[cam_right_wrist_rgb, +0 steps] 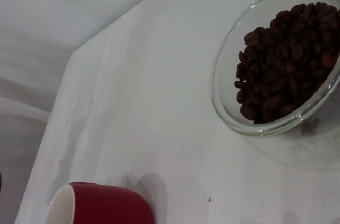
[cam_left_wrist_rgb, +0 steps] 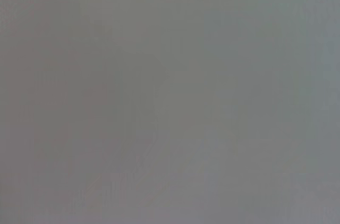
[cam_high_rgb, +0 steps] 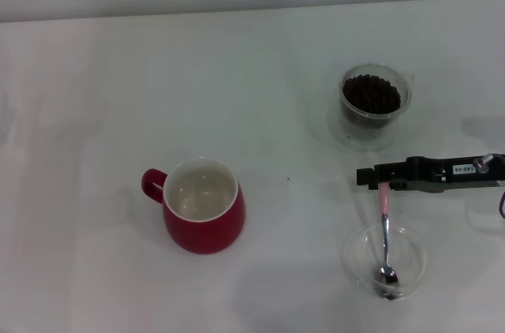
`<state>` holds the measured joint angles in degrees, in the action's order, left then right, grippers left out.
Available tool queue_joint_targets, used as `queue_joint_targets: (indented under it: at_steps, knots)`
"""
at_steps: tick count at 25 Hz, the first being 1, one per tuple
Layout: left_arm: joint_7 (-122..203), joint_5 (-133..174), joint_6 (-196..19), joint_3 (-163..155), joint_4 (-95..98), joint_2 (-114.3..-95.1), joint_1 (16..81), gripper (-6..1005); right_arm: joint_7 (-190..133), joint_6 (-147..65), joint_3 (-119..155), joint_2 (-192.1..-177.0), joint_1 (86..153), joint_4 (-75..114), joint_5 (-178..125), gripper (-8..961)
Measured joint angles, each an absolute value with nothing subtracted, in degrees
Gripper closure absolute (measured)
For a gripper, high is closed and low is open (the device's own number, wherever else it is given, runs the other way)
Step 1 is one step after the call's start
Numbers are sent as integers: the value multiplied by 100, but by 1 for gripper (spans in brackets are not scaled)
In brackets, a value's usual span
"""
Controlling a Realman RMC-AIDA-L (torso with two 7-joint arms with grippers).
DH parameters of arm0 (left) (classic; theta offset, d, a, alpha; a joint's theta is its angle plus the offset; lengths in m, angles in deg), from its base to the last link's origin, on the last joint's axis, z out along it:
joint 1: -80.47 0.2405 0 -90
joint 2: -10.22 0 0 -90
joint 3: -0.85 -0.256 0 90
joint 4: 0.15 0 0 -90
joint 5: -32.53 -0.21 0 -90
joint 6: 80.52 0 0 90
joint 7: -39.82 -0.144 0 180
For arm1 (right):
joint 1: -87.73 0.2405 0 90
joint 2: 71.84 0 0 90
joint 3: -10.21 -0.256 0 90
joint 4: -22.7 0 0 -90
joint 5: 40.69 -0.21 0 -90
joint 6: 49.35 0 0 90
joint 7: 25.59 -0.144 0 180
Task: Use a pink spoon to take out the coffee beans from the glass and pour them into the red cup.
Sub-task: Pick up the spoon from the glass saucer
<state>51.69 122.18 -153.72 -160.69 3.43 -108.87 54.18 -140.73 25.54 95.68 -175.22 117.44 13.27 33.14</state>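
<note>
Pink spoon [cam_high_rgb: 384, 230]: pale pink handle, shiny silver neck and bowl. I see it leaning at a low slant, bowl down in a shallow clear glass dish [cam_high_rgb: 412, 266] at the near right of the white table [cam_high_rgb: 95, 72], handle top at the tip of my right gripper [cam_high_rgb: 377, 177].

Right gripper: black, reaching in level from the right edge of the head view, between the glass and the dish. Its tip meets the spoon's handle, but I cannot tell whether the fingers are clamped on it or loose.

Glass [cam_high_rgb: 372, 104]: clear, thick-walled, flared rim, far right of the table, just beyond the gripper. Coffee beans [cam_high_rgb: 371, 95] fill it, dark brown to near black, oval; the right wrist view shows them heaped against the wall [cam_right_wrist_rgb: 287, 65].

Red cup [cam_high_rgb: 203, 207]: glossy red, white inside, loop handle pointing to my left, well apart from the glass, left of centre. Nothing visible inside it.

Writing: a small white label on the gripper body, characters too small for me to read.

Left gripper: out of sight; its wrist view is plain grey.
</note>
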Motion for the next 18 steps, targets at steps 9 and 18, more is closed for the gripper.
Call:
queue_joint_targets:
  at_steps: [9, 18]
  knots:
    - [5169, 12218, -15372, -16069, 337, -10887, 5410, 107, -14069, 2490, 9563, -17531, 11724, 1311, 3314, 492]
    - [5169, 12218, -15373, -16069, 336, -10887, 5413, 107, -14057, 2491, 9537, -17511, 11694, 1311, 3313, 752]
